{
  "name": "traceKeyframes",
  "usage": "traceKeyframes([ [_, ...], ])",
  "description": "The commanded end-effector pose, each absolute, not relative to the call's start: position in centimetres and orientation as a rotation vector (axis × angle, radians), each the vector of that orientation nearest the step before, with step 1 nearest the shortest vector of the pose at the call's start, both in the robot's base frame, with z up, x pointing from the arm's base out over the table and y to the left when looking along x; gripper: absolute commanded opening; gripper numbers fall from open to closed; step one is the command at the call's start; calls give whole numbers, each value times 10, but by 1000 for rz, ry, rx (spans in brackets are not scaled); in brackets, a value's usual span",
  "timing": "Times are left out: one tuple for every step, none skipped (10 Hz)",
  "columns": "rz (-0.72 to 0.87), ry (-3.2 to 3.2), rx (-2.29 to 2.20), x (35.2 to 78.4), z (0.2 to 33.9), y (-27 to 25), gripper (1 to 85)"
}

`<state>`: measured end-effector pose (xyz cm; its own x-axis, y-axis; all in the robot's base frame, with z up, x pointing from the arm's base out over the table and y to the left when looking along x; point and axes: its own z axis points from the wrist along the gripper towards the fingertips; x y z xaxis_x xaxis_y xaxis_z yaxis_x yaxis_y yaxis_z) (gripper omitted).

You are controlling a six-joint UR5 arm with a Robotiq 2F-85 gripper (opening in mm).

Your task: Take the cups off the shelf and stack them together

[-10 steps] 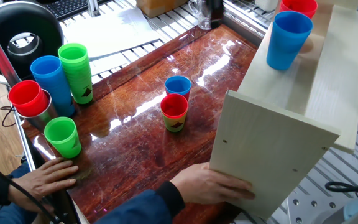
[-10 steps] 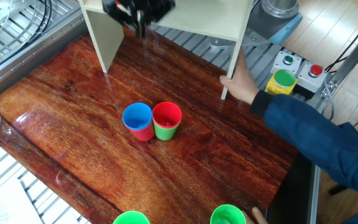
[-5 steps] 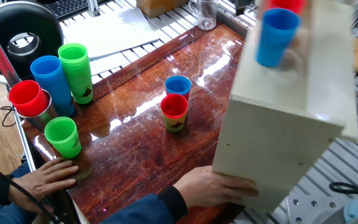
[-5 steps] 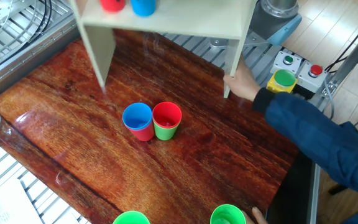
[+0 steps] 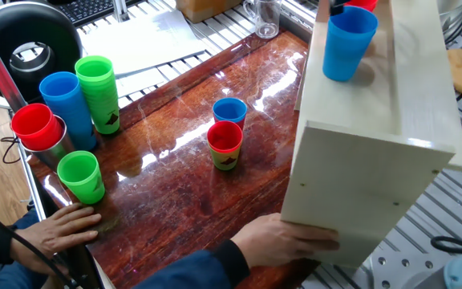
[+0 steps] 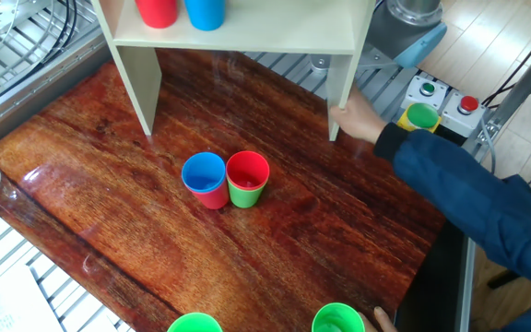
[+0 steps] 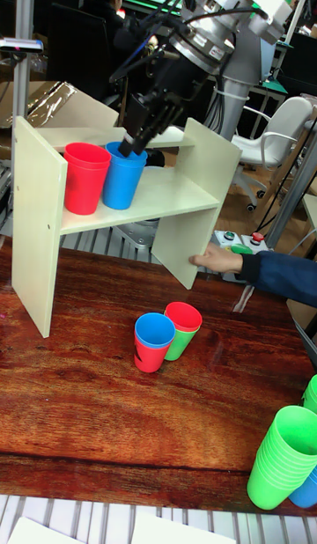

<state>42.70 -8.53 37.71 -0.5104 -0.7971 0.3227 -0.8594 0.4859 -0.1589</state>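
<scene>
The pale wooden shelf (image 7: pixel 141 196) stands at the table's far side, and a person's hand (image 5: pixel 287 241) grips its side board. A red cup (image 7: pixel 85 179) and a blue cup (image 7: pixel 121 176) stand side by side on the shelf board. They also show as the blue cup (image 5: pixel 349 44) and the red cup (image 6: pixel 158 11). My dark gripper (image 7: pixel 132 144) hangs just above the blue cup's rim, and its finger gap is hidden. In mid-table a blue cup nested in a red one (image 6: pixel 205 179) touches a red cup nested in a green one (image 6: pixel 247 179).
At the table's left stand a tall green stack (image 5: pixel 99 90), a blue cup (image 5: pixel 65 104), a red cup in a metal cup (image 5: pixel 37 128) and a green cup (image 5: pixel 81 177). A second hand (image 5: pixel 69 226) rests on the table edge. A button box (image 6: pixel 427 106) sits beside the shelf.
The person has slid and turned the shelf along the table, and both cups on it rode along. My gripper, blurred in front of the shelf earlier, has left the other fixed view.
</scene>
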Motion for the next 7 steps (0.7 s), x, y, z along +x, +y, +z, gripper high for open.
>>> traceKeyframes([
  [507,-2468,1473,427,384,-99,397],
  [510,-2473,1485,429,383,-99,397],
  [508,-2477,1495,430,380,-101,397],
  [504,-2475,1501,428,376,-105,397],
  [483,-2477,1499,423,372,-107,397],
  [442,-2482,1490,414,367,-107,397],
  [436,-2479,1496,411,364,-110,397],
])
